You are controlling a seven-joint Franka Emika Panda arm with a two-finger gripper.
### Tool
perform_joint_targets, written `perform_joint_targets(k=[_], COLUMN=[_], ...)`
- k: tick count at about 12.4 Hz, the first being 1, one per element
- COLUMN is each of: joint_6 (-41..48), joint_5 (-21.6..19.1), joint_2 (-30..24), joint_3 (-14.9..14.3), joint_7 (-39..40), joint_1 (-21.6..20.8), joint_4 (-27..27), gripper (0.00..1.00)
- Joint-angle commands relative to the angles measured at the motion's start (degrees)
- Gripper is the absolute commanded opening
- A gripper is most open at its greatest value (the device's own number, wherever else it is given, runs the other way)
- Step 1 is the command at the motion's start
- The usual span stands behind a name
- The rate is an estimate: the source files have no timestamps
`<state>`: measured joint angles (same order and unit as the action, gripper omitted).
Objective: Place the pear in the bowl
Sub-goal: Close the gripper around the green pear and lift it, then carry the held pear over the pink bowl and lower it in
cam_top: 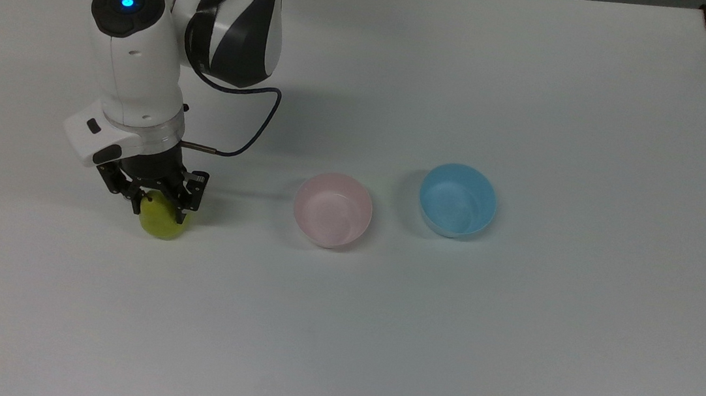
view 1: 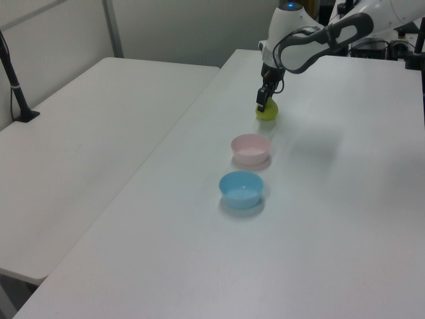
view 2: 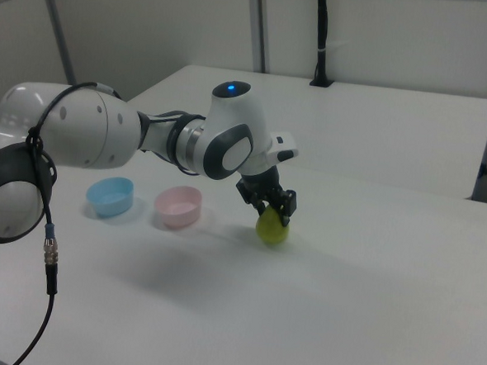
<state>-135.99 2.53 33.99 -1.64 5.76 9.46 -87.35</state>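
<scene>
Bench surface lies bare from the bowls to the top view's right edge. Near the top view's left, the hand straddles the pear, fingers on both sides of it, hiding its top; they press it. The pink bowl sits apart, with the blue bowl just beyond.

The arm reaches in from the far edge in the top view, its white-and-dark elbow link bent over so the wrist points steeply down. A blue light glows on the cap of the last big joint. The black end effector hangs low (just off the bench), fingers drawn in on either side of the pear.
</scene>
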Motion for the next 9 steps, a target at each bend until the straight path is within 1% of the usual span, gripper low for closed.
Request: perform_joint_targets(k=[1, 3, 5, 6, 7, 9], joint_6=[1.59, 5.8, 9.76, 11.69, 12.58, 12.94], joint_5=[1.25, 1.42, 2.12, 2.39, 2.39, 3.0], joint_2=[-4.43, -6.91, -9.19, -10.25, -10.78, -10.96], joint_3=[0.05, 0.4, 0.84, 0.85, 0.85, 0.93], joint_7=[-1.1, -1.1, -1.45, -2.33, -3.9, -11.0], joint_1=[-0.41, -0.58, -2.85, -4.69, -5.84, -10.49], joint_4=[-2.11, -2.47, -2.47, -2.47, -2.47, -2.56], gripper=[0.37, 0.37, 0.37, 0.37, 0.37, 0.37])
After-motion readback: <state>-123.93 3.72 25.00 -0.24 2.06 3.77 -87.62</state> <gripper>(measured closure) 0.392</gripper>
